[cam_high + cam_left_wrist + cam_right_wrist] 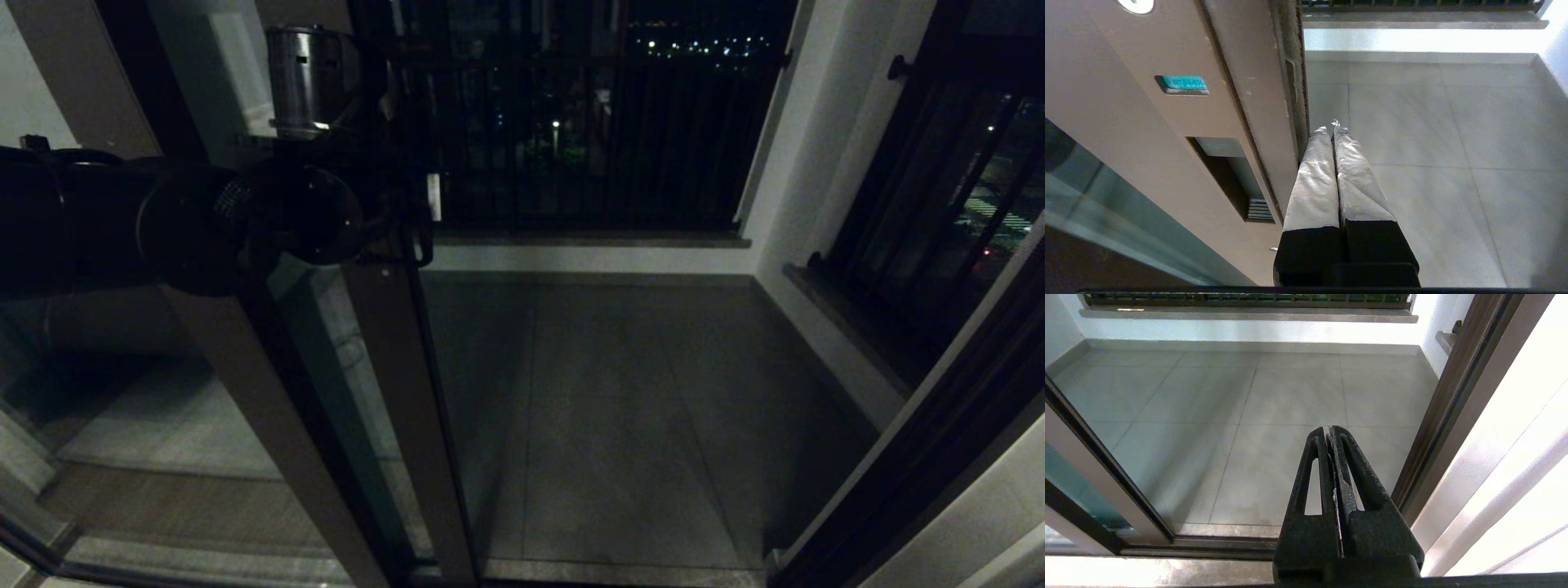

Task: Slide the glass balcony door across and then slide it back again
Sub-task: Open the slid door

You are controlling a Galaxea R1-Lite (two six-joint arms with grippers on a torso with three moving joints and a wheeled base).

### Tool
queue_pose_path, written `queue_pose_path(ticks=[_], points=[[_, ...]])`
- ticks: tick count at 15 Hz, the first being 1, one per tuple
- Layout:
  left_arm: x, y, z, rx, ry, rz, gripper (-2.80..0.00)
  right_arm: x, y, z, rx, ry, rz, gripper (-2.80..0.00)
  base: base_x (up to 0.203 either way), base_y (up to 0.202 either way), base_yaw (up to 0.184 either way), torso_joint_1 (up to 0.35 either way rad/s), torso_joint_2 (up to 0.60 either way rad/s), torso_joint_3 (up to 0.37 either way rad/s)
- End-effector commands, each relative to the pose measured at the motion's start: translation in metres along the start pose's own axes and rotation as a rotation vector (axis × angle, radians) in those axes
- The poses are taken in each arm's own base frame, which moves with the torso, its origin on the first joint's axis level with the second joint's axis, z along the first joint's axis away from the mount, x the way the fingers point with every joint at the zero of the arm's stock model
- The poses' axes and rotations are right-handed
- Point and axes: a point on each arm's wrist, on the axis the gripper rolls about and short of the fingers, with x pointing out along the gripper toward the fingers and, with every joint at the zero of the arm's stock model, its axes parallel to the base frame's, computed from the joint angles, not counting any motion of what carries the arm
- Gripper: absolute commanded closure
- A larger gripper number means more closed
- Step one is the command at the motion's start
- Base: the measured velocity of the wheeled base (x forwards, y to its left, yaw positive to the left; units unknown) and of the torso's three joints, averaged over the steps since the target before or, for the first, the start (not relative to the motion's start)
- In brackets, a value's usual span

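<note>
My left end effector [1333,130] is clenched empty, tips against the edge of the door [1257,102], which sits slid to the left with the doorway open. Right end effector [1331,435] parked, clenched. Risk: smooth tips skid off the narrow edge when I push, so the door stalls.

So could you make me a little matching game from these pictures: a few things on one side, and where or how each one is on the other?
Things:
1. left gripper
2. right gripper
3. glass balcony door
4. balcony railing

Places or states:
A. dark bars at the far end of the tiled floor
B. shut, right beside the door's leading edge
C. pushed over to the left, doorway open
D. shut, in front of the open doorway, near the brown right-hand frame

Pairs: 1-B, 2-D, 3-C, 4-A
</note>
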Motion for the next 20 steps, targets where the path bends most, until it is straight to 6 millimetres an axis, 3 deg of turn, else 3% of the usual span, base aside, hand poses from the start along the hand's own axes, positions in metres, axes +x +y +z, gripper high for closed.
queue_pose_path(ticks=[1, 20], points=[[0.001, 0.002, -0.002, 0.001, 0.004, 0.011, 0.0, 0.0, 0.0, 0.0, -0.001, 0.002, 0.0, 0.0, 0.0, 0.0, 0.0, 0.0, 0.0, 0.0], [0.002, 0.036, -0.007, 0.003, 0.034, 0.059, 0.0, 0.0, 0.0, 0.0, -0.001, 0.002, 0.0, 0.0, 0.0, 0.0, 0.0, 0.0, 0.0, 0.0]])
